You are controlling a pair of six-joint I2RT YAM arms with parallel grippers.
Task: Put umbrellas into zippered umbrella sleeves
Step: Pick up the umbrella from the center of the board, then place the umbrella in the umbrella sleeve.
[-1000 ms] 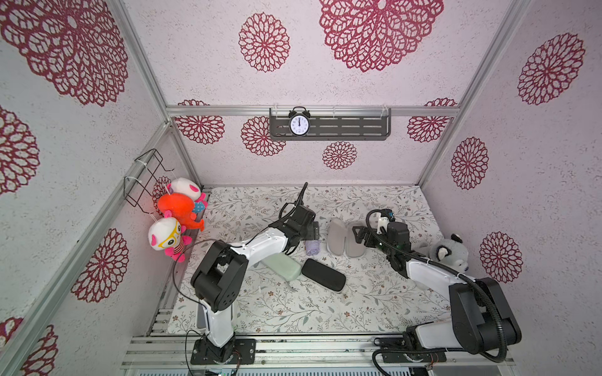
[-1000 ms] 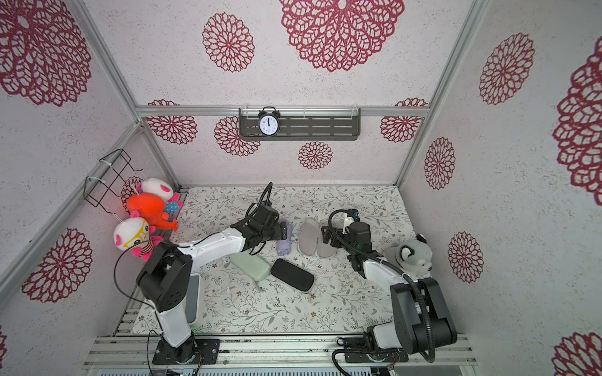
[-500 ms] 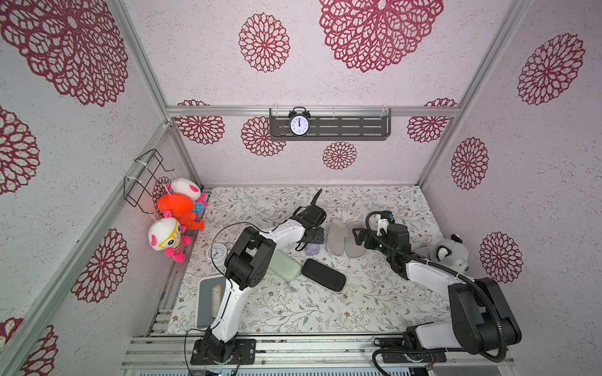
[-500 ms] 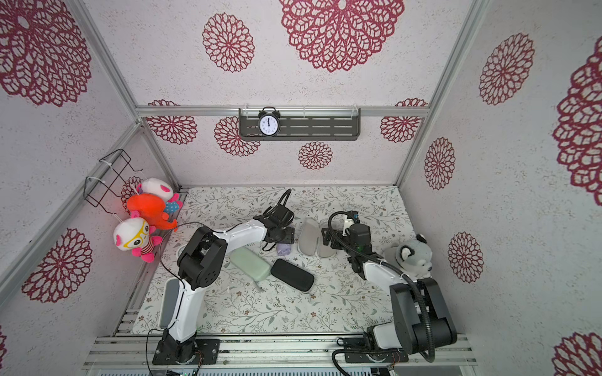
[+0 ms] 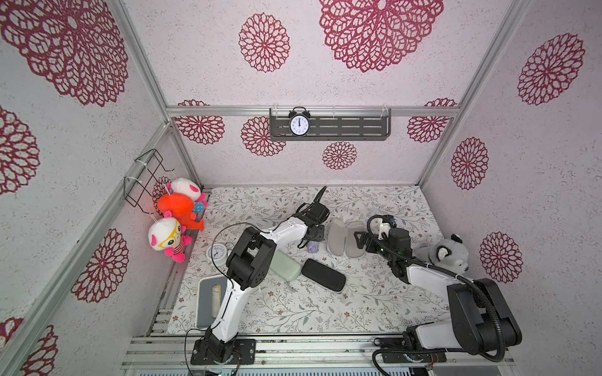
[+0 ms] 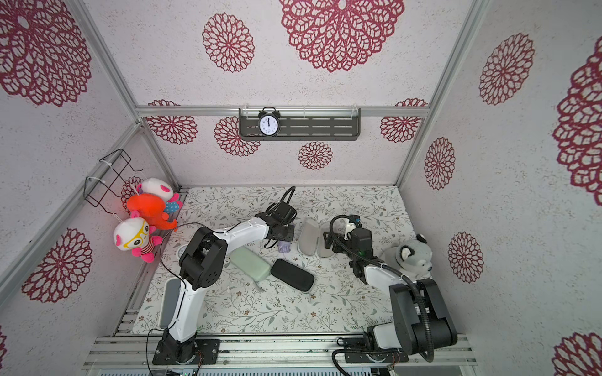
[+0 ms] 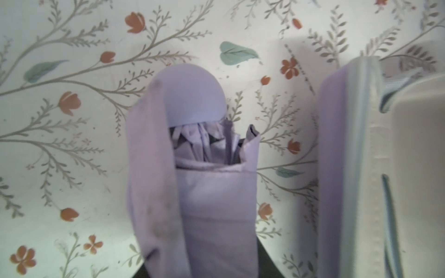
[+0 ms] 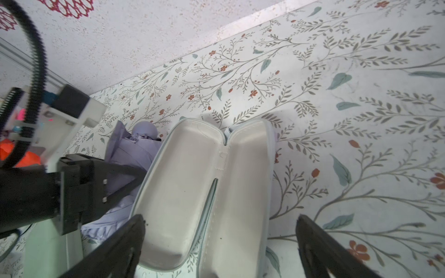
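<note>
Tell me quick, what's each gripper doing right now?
Left gripper: closed on the lilac umbrella.
Right gripper: open, holding nothing, by the open lilac sleeve.

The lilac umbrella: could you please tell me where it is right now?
In both top views, the lilac umbrella lies mid-table under the left pincer, just left of the open lilac sleeve.

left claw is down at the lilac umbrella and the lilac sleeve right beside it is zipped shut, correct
Not quite: the lilac sleeve lies open, both grey-lined halves facing up, as the right wrist view shows. The rest holds: the left claw is down at the lilac umbrella, with the sleeve right beside it.
</note>
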